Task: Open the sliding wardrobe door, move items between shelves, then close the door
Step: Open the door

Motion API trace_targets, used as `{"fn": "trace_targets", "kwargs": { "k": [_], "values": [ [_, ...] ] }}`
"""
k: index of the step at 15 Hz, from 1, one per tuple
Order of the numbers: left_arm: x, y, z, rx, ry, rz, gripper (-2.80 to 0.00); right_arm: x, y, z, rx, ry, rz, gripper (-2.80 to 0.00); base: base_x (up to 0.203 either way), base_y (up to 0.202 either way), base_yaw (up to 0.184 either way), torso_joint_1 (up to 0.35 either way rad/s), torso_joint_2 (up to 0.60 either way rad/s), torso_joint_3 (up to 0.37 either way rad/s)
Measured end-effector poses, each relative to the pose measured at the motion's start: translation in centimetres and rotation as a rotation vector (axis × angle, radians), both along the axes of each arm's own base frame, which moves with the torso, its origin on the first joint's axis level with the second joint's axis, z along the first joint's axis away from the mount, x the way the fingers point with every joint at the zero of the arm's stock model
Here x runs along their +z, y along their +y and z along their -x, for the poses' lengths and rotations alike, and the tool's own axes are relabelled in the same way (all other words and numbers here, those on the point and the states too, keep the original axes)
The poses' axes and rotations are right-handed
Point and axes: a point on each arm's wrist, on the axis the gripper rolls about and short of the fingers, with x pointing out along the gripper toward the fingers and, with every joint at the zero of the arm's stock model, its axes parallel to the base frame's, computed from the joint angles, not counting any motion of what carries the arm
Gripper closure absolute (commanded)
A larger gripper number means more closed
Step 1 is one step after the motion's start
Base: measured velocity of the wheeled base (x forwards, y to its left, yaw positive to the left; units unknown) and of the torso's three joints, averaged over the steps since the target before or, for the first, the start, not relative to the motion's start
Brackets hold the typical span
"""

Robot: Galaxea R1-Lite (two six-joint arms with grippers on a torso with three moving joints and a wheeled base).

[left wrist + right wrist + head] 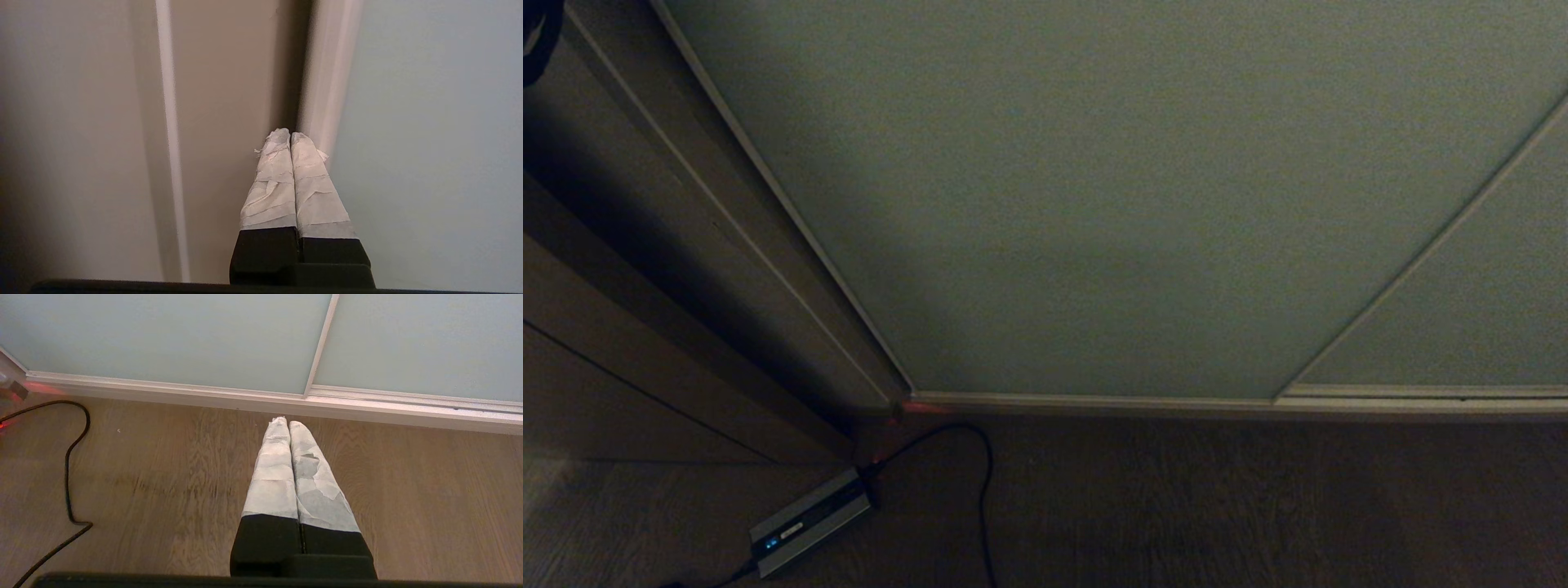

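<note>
Sliding wardrobe door fully shut; nothing done yet. Left pincer, tips together, empty, beside the door's frame edge. Right pincer together, idle above floor.

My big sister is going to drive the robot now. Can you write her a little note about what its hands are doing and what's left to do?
Left gripper: shut, empty, raised with its tips by the gap between the sliding wardrobe door and the brown side panel.
Right gripper: shut, empty, parked, pointing down at the wood floor.
Door: shut. Cushions and shelves are out of sight.
On the floor: a grey power brick with a black cable.
Done: nothing that shows.
Left: slide the door open, move the cushions between shelves, close the door.
</note>
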Motion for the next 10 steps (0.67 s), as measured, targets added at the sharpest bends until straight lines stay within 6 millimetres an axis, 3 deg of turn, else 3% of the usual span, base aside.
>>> {"fn": "trace_targets", "kwargs": {
  "k": [6,10],
  "values": [
    [0.0,-0.1,-1.9,-0.010,0.056,-0.001,0.00,0.0,0.0,0.0,0.001,0.000,0.000,0.00,0.000,0.000,0.000,0.000,0.00,0.000],
    [0.2,-0.2,-1.5,-0.027,0.050,-0.011,0.00,0.0,0.0,0.0,0.000,0.000,0.000,0.00,0.000,0.000,0.000,0.000,0.00,0.000]
  ]
}}
